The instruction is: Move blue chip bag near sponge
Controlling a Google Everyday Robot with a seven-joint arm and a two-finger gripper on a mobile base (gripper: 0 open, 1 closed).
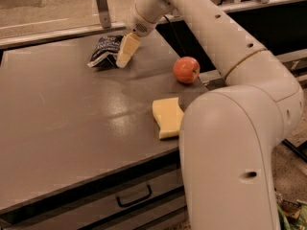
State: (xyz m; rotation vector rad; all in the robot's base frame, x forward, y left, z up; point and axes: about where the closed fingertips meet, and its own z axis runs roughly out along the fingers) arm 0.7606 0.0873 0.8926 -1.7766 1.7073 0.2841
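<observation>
gripper (122, 61) hangs off the arm (211, 28) with its tip down at the right edge of the bag (103, 51). it's touching or just shy of it, and i can't make out if it's spread or pinched. bag sits crumpled near the back edge of the table (62, 128), just in front of the rail (48, 32). sponge (166, 118) lies flat by the front right edge, its right side hidden behind the arm's elbow, well apart from the bag. apple (186, 70) sits near the right edge. a wide stretch of grey tabletop runs between bag and sponge.
</observation>
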